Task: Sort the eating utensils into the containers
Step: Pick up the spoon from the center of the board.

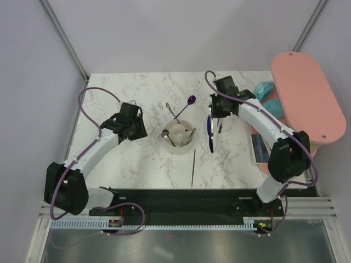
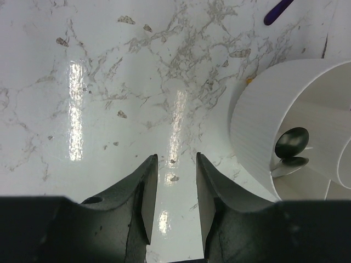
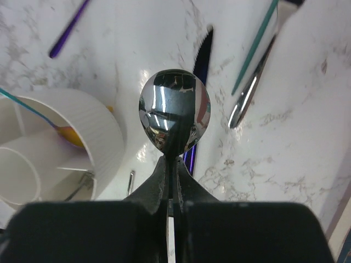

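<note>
Jaws on the right gripper pinch tight on a shiny spoon, at two o'clock from the white holder. Left gripper jaws stand partly open on nothing, at nine o'clock. Dark spoons sit inside the holder. A purple spoon lies at twelve o'clock, a thin stick at five.

We see a robotics lab test cell: a marble-patterned table boxed in by plain pale panels on metal struts. A left arm and a right arm are bolted to a black base plate, with purple cables looped along them and a slotted cable duct along the near edge.
</note>
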Available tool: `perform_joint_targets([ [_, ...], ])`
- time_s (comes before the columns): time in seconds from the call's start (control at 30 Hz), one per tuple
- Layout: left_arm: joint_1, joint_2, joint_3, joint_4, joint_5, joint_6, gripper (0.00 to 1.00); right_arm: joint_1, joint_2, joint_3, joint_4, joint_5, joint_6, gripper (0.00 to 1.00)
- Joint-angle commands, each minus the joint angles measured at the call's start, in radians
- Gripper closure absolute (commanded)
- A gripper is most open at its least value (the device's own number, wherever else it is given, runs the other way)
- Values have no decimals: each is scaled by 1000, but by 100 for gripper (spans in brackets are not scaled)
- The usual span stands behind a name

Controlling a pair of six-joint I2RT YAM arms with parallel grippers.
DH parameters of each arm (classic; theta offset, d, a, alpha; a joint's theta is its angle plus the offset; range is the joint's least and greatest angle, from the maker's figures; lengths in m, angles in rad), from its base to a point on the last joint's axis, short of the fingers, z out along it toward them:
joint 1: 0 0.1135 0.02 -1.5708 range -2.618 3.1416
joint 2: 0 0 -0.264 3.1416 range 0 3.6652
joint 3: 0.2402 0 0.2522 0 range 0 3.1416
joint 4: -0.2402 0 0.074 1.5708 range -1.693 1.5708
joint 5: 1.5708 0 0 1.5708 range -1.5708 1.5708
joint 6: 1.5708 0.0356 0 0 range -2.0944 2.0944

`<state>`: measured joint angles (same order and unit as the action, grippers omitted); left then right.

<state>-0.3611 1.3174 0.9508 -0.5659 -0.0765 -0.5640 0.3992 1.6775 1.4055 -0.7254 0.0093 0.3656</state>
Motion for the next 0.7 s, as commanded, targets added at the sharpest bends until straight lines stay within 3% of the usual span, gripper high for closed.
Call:
perform_joint_targets([
  [0.0, 5, 11, 40, -12, -14, 18, 59, 39, 28, 148, 17, 4, -65, 100],
  [0.4, 4, -12, 36, -19, -42, 13, 59, 127, 229, 470, 38, -68, -158, 100],
  [0.67, 5, -26, 32, -32, -65, 18, 59, 156, 333, 561, 60, -86, -175, 100],
])
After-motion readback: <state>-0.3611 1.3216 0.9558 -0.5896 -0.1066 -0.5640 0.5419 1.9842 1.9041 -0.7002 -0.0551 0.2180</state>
